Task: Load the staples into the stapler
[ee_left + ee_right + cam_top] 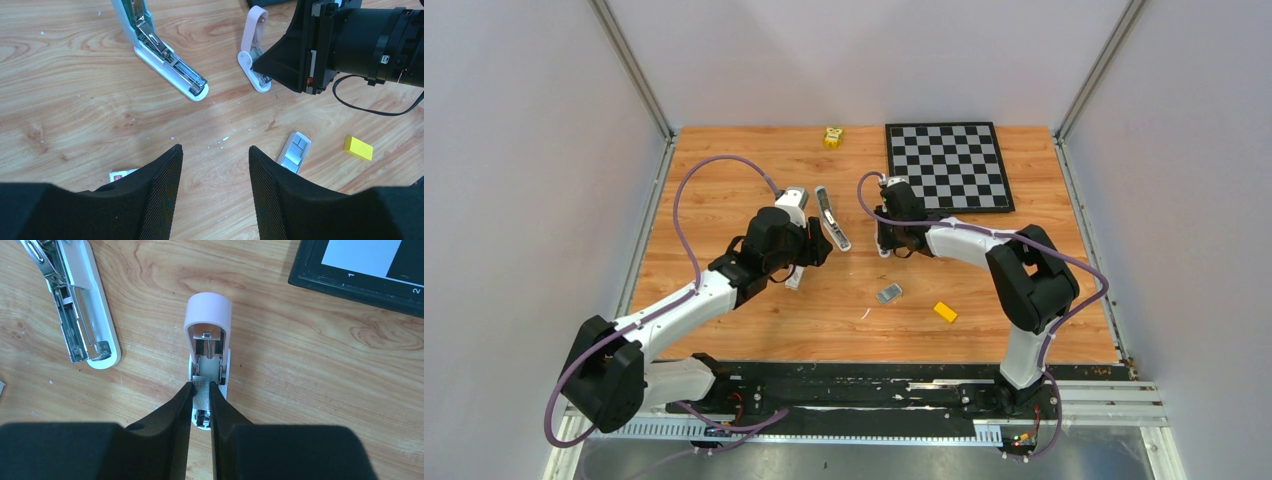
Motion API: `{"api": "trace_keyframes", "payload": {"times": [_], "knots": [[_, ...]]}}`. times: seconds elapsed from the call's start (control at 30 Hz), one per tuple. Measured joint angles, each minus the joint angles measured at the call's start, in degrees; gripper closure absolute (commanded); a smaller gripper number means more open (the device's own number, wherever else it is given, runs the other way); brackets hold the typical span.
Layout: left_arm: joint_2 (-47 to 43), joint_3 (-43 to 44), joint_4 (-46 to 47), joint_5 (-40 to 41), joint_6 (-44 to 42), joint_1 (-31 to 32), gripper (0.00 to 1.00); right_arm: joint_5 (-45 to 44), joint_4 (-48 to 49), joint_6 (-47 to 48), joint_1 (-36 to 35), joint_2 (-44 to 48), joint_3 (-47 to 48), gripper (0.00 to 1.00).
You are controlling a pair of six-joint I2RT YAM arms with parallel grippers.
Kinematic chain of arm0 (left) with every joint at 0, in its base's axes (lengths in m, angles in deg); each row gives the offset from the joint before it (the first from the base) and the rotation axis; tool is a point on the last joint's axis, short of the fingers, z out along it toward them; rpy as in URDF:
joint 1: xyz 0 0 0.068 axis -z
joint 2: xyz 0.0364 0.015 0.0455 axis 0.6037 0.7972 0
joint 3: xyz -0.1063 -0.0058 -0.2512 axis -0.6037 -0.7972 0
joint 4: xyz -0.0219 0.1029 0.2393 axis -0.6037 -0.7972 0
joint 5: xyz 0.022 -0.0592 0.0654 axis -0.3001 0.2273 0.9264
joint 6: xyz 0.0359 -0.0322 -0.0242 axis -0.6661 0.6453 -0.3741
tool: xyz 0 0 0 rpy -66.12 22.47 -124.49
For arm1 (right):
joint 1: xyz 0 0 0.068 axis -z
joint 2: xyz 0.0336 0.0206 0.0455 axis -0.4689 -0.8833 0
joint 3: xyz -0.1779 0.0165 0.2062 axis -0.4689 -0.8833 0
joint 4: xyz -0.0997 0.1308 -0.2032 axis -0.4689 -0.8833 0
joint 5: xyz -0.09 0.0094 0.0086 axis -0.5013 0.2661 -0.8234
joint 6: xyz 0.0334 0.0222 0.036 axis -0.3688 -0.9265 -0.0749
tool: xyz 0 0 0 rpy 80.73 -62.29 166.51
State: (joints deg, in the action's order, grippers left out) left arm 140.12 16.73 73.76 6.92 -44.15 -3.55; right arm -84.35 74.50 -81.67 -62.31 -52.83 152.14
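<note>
My right gripper point(201, 386) is shut on a small silvery ridged block of staples point(201, 391). It holds the block over the open channel of a pink stapler point(207, 320) that lies opened on the wooden table; whether the block touches the channel I cannot tell. From above, the right gripper point(887, 243) covers most of that stapler. The pink stapler point(254, 45) also shows in the left wrist view. My left gripper point(215, 150) is open and empty, over bare wood. A pale blue stapler point(165, 57) lies open to its back right.
A pale oblong tray with silvery staple blocks point(295, 152) and a yellow block point(358, 148) lie toward the near right. A chessboard point(949, 165) is at the back right, a yellow toy point(833, 137) at the back. A white-and-red scrap point(121, 175) lies by my left finger.
</note>
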Motion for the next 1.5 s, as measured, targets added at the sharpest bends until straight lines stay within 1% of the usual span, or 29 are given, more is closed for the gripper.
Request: {"api": "trace_keyframes", "payload": {"times": [0.53, 0.83, 1.17, 1.5], "knots": [[-0.09, -0.02, 0.02, -0.48, 0.00, 0.00, 0.46, 0.57, -0.42, 0.79, 0.57, 0.70, 0.00, 0.80], [-0.09, -0.39, 0.33, -0.48, -0.02, 0.00, 0.45, 4.61, -0.42, 2.64, 2.29, 0.72, 0.00, 0.80], [-0.09, -0.55, 0.37, -0.50, -0.02, 0.00, 0.45, 7.82, -0.37, 3.19, 2.58, 0.72, -0.02, 0.80], [-0.09, -0.68, 0.37, -0.50, -0.07, 0.00, 0.45, 8.52, -0.37, 3.37, 2.58, 0.72, -0.28, 0.80]]}}
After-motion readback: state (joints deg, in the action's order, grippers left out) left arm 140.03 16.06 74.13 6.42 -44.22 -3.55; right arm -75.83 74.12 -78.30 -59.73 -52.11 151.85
